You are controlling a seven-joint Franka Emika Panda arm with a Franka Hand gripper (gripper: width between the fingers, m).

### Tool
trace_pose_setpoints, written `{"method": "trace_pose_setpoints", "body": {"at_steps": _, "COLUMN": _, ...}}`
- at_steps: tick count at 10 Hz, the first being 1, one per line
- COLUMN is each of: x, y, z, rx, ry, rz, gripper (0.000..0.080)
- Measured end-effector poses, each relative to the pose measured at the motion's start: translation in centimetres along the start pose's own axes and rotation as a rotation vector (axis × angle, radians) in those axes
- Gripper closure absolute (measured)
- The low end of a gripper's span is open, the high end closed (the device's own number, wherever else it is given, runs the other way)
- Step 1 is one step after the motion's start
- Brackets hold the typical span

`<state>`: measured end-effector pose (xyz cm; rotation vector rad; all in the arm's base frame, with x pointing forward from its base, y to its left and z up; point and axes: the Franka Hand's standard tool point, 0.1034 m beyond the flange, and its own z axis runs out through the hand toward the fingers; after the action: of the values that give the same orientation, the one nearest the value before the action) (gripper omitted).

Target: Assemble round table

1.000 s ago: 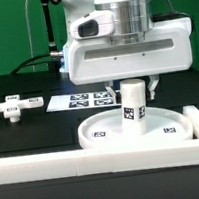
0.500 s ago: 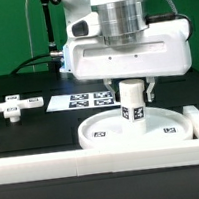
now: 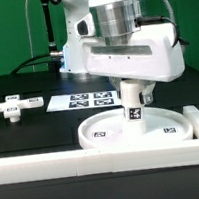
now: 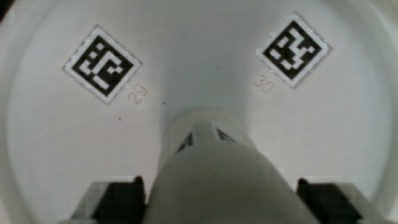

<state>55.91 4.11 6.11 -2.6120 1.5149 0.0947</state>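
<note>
**Post held on the disc**

A black table (image 3: pixel 31 131) fills the scene in front of a green backdrop (image 3: pixel 3 29), with a long white rail (image 3: pixel 95 164) across the front edge.

The gripper (image 3: pixel 134 91) reaches straight down and is closed on the upper part of the post (image 3: pixel 135 107). In the wrist view its dark fingers (image 4: pixel 121 200) sit against both sides of the white cylinder, with no clear gap to see. The post stands on end near the middle of the disc (image 3: pixel 92 137), its foot touching the disc's floor and a square tag on its side facing the exterior camera.

The disc lies flat on the table near the front rail, its raised rim all around the post. The wrist view shows two square tags (image 4: pixel 103 67) on the disc floor beyond the post.

Just behind the disc lies the marker board (image 3: pixel 82 100), flat on the table. Well apart, toward the exterior view's left, the cross-shaped piece (image 3: pixel 12 106) lies flat on the black surface, touching nothing else.
</note>
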Motion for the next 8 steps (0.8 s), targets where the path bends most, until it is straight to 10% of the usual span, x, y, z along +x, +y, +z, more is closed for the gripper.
{"method": "trace_pose_setpoints", "body": {"at_steps": 8, "x": 0.49, "y": -0.48, "z": -0.06, "rx": 0.11, "ry": -0.079, "rz": 0.745, "gripper": 0.039}}
